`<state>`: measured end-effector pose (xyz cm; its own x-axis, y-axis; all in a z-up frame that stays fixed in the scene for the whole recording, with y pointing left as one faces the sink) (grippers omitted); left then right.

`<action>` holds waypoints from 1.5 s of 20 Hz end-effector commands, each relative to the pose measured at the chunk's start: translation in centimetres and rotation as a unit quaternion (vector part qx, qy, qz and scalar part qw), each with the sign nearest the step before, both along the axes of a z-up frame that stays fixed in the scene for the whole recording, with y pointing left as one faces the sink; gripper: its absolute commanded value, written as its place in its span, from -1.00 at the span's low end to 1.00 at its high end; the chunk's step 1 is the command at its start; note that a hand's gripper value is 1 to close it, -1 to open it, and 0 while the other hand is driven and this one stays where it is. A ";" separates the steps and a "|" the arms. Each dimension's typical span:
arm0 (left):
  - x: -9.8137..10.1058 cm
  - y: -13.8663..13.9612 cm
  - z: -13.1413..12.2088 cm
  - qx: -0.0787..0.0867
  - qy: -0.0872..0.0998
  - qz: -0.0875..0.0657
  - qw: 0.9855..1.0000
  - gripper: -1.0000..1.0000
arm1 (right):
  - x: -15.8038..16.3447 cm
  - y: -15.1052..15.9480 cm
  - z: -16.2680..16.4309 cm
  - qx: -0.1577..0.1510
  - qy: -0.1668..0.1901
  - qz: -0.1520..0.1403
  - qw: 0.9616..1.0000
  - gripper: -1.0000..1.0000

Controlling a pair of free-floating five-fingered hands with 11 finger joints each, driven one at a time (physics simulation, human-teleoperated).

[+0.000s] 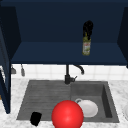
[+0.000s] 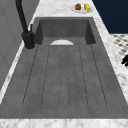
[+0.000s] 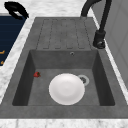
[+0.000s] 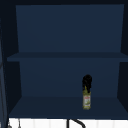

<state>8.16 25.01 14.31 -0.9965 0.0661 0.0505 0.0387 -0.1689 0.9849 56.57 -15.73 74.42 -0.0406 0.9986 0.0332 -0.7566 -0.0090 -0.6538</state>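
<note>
Right hand [image 1: 87, 27] pinched neck of small green glass bottle [image 1: 86, 47], standing on dark blue cabinet shelf [image 1: 50, 53], frame's upper right; release remained. Left hand [image 1: 35, 118] hovered lower left, fingers curled, holding nothing.

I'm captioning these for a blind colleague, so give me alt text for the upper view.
The right hand grips the top of a green bottle standing upright on the lower shelf of an open dark blue wall cabinet.

Sink [image 3: 62, 30] matt grey, stone-like; plate [image 3: 66, 88] smooth white; bottle [image 4: 86, 101] possibly glass.
</note>
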 end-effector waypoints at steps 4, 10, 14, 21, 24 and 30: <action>0.0 0.0 0.0 0.000 0.000 0.000 1.000 0.00 | -2.2 0.1 -2.1 -0.012 -0.037 -0.006 0.999 1.00; 0.0 0.0 0.0 0.000 0.000 0.000 1.000 0.00 | -4.5 0.0 -1.3 0.000 -0.081 -0.007 0.997 1.00; 0.0 0.0 0.0 0.000 0.000 0.000 1.000 0.00 | -3.9 0.0 -0.7 -0.001 -0.074 -0.006 0.997 1.00; 0.0 0.0 0.0 0.000 0.000 0.000 1.000 0.00 | -3.2 -0.1 0.1 0.002 -0.057 -0.005 0.998 1.00; 0.0 0.0 0.0 0.000 0.000 0.000 1.000 0.00 | -3.2 -0.1 0.1 0.002 -0.056 -0.004 0.998 1.00; 0.0 0.0 0.0 0.000 0.000 0.000 1.000 0.00 | -3.2 -0.2 0.2 0.001 -0.054 0.000 0.999 -1.00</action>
